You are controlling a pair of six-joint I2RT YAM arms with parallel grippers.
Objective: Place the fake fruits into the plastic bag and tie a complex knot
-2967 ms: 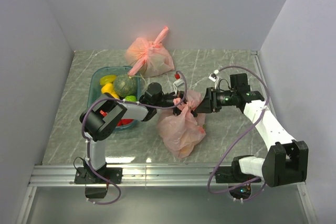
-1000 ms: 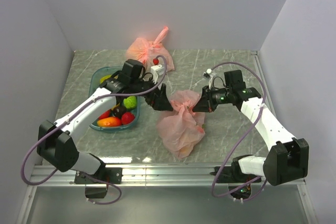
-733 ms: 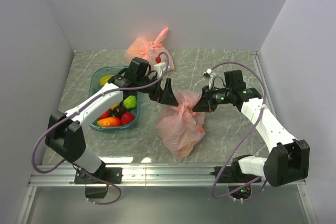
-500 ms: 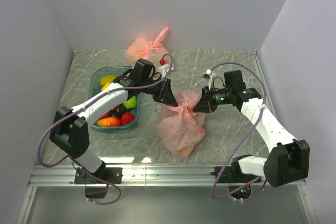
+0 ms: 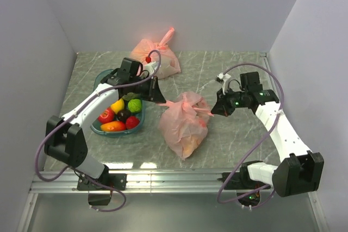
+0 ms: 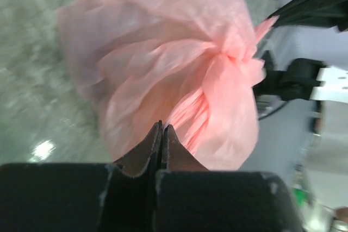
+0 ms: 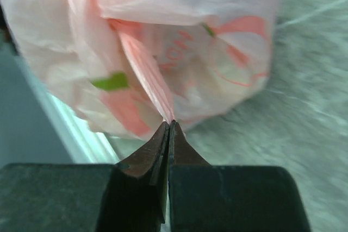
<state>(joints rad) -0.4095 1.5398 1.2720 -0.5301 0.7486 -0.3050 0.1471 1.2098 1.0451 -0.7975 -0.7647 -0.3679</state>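
The salmon-pink plastic bag (image 5: 180, 129) lies mid-table, bulging, with a yellowish fruit showing faintly through its lower part. Its knot (image 5: 188, 105) sits on top, between my two grippers. My left gripper (image 5: 161, 99) is at the bag's left edge, shut on a pink end strand running to the knot (image 6: 237, 58). Its closed tips (image 6: 162, 126) pinch the strand's end. My right gripper (image 5: 214, 112) is to the right of the bag, shut (image 7: 170, 123) on the other strand of the bag (image 7: 179, 20). Loose fruits lie in a teal bowl (image 5: 101, 80): red apple (image 5: 106, 115), lime (image 5: 134, 105), mango (image 5: 112, 126).
A paler peach-pink bag (image 5: 160, 61) with a stiff pink tail (image 5: 166, 35) sits at the back centre, just behind my left wrist. White walls close in the table on three sides. A metal rail (image 5: 163, 180) runs along the near edge.
My left gripper drew back to the left and my right gripper pulled to the right, stretching the strands apart. The bag shifted slightly left and the knot drew tighter.
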